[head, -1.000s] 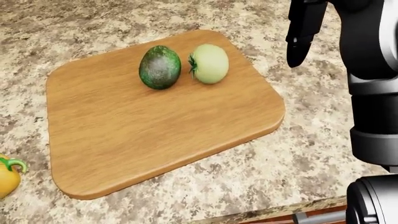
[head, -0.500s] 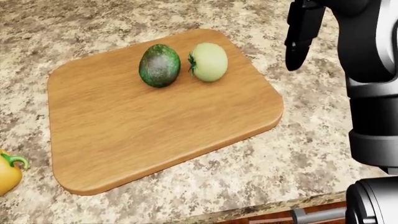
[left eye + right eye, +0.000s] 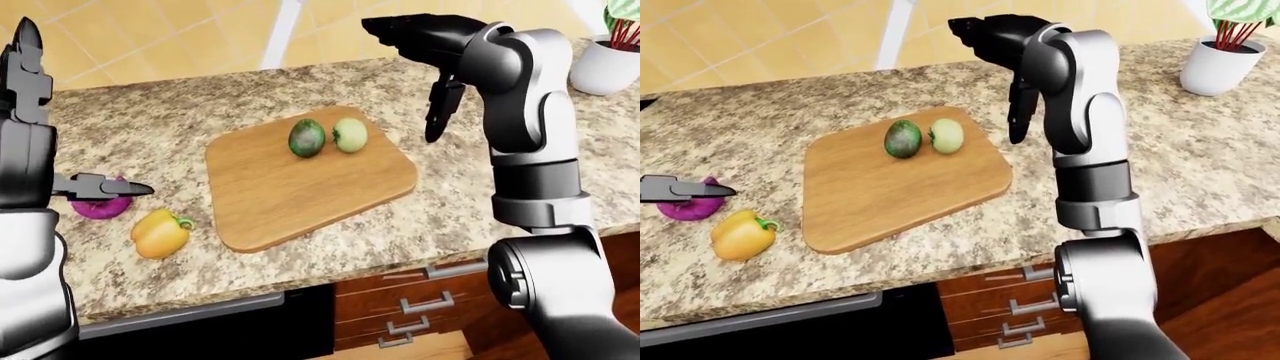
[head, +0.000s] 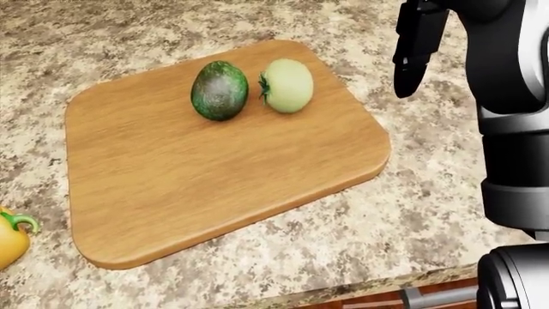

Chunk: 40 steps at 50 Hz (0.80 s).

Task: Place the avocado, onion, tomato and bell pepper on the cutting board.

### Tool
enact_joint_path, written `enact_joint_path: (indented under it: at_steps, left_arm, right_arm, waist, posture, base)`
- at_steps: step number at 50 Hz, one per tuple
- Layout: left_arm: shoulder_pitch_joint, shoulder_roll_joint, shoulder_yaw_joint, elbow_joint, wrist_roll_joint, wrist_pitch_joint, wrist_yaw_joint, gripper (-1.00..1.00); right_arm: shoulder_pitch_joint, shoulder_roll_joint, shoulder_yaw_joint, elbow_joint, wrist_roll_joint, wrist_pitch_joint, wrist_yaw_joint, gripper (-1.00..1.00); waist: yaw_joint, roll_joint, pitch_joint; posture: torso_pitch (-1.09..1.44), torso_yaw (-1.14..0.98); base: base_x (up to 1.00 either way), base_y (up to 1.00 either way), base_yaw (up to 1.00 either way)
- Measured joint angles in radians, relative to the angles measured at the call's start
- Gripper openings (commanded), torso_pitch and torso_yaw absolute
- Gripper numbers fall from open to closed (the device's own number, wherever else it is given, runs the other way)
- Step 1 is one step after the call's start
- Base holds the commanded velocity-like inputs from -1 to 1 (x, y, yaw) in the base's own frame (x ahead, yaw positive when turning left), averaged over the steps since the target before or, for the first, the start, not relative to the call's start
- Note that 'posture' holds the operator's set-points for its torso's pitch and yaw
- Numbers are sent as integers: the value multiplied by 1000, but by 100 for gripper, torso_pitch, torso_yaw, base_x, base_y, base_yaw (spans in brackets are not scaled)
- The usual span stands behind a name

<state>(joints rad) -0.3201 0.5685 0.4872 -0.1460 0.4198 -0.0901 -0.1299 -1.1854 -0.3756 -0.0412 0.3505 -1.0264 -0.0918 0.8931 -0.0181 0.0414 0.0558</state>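
Right hand (image 3: 430, 45) hangs with fingers spread, empty, above the tabletop (image 3: 450, 202) beside the cutting board (image 3: 310, 184)'s right edge; left hand's (image 3: 100, 187) dark fingers stand open over the onion (image 3: 100, 207).

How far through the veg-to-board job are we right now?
About halfway. The avocado and the pale green tomato already sit side by side on the cutting board. Neither hand holds anything: the right hand is raised and open, and the left hand hovers over the purple onion. The onion and the yellow bell pepper are still on the counter.
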Motion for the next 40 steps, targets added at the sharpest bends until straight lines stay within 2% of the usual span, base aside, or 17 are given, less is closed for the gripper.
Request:
enact_joint_path:
  at_steps: [8, 22, 32, 40]
  left_arm:
    - [16, 1, 0, -3, 55, -44, 15, 100]
    - [54, -3, 32, -50, 78, -104, -38, 100]
    - [77, -10, 55, -102, 139, -146, -25, 100]
    - [87, -6, 71, -79, 169, -168, -5, 100]
  right_arm:
    - [9, 2, 2, 2, 0, 0, -1, 100]
    - [19, 2, 0, -8, -1, 4, -4, 100]
    - [14, -3, -3, -11, 0, 6, 5, 100]
    - [18, -6, -4, -20, 0, 6, 5, 100]
  waist:
    - [0, 2, 1]
    - [1, 1, 1]
    - [1, 0, 3]
    - [1, 3, 1]
  posture:
    - [0, 0]
    - [0, 0]
    - [0, 0]
    - [0, 0]
  base:
    - [0, 0, 0]
    - [0, 0, 0]
    - [0, 0, 0]
    - [0, 0, 0]
